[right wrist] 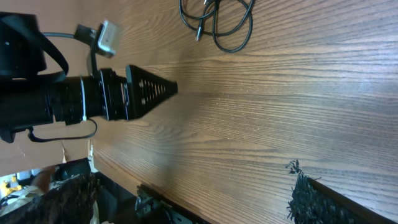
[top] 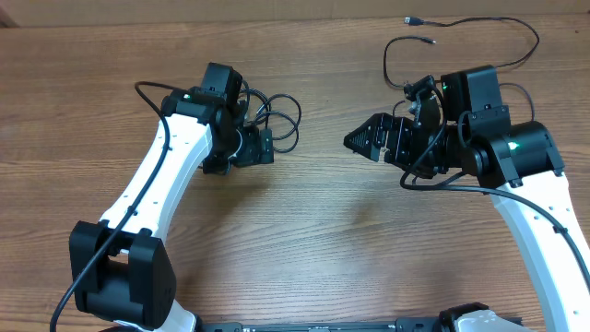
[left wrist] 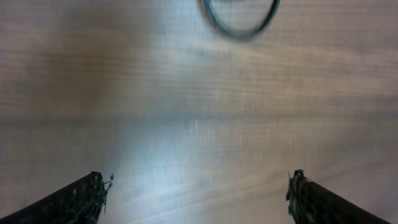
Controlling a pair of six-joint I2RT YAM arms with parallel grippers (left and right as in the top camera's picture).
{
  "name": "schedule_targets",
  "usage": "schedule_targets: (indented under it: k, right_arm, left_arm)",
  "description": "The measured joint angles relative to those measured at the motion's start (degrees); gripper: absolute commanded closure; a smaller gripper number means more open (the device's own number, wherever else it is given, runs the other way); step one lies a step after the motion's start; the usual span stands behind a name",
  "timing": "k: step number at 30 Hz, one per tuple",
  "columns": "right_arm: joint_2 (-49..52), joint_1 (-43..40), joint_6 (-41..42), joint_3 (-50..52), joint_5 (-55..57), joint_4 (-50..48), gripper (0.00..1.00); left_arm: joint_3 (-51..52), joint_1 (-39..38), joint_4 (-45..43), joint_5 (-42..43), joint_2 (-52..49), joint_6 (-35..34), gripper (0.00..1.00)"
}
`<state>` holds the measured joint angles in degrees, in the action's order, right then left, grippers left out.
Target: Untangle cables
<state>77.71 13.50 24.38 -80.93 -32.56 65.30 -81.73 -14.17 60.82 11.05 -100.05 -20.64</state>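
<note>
Both grippers hang with jaws apart, empty, above the table (top: 304,240): left gripper (left wrist: 199,193) just beside the coiled cable bundle (top: 279,118), right gripper (right wrist: 236,143) well apart from it, 1 loose cable (top: 461,22) farther still.

Your left wrist view is blurred, and the top edge cuts off the thin black cable loop (left wrist: 239,36). Overhead, the white-and-black left arm (top: 171,157) hides part of the coiled black cord bundle (top: 277,124); you can't make out its plugs.

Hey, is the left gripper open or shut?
Open. The left gripper has its fingers far apart in its wrist view, with only bare table between them.
</note>
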Motion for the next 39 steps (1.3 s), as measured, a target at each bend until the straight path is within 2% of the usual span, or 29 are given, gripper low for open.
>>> schedule_targets:
  k: [3, 8, 12, 20, 25, 31, 34, 39]
  right_arm:
    - [0.0, 0.0, 0.5, 0.0, 0.0, 1.0, 0.0]
    - [0.1, 0.0, 1.0, 0.0, 0.8, 3.8, 0.0]
    - [0.3, 0.0, 1.1, 0.0, 1.7, 4.5, 0.0]
    - [1.7, 0.0, 1.0, 0.0, 2.6, 4.4, 0.0]
    - [3.5, 0.0, 1.0, 0.0, 2.8, 5.1, 0.0]
    - [4.2, 0.0, 1.0, 0.0, 2.8, 6.4, 0.0]
    - [4.2, 0.0, 1.0, 0.0, 2.8, 7.0, 0.0]
    - [4.2, 0.0, 1.0, 0.0, 2.9, 7.2, 0.0]
  left_arm:
    - [0.0, 0.0, -5.0, -1.7, 0.0, 0.1, 0.07]
    - [0.0, 0.0, -12.3, -3.3, 0.0, 0.2, 0.16]
    - [0.0, 0.0, -16.7, -5.5, -0.8, 0.2, 0.14]
    - [0.0, 0.0, -21.0, -7.5, -8.9, 0.2, 0.14]
    - [0.1, 0.0, -23.1, -8.0, -14.4, 0.2, 0.17]
    - [0.1, 0.0, -26.8, -9.9, -15.9, 0.2, 0.22]
    - [0.1, 0.0, -28.1, -10.3, -15.9, 0.1, 0.3]
    - [0.1, 0.0, -28.3, -8.1, -15.9, -2.1, 0.35]
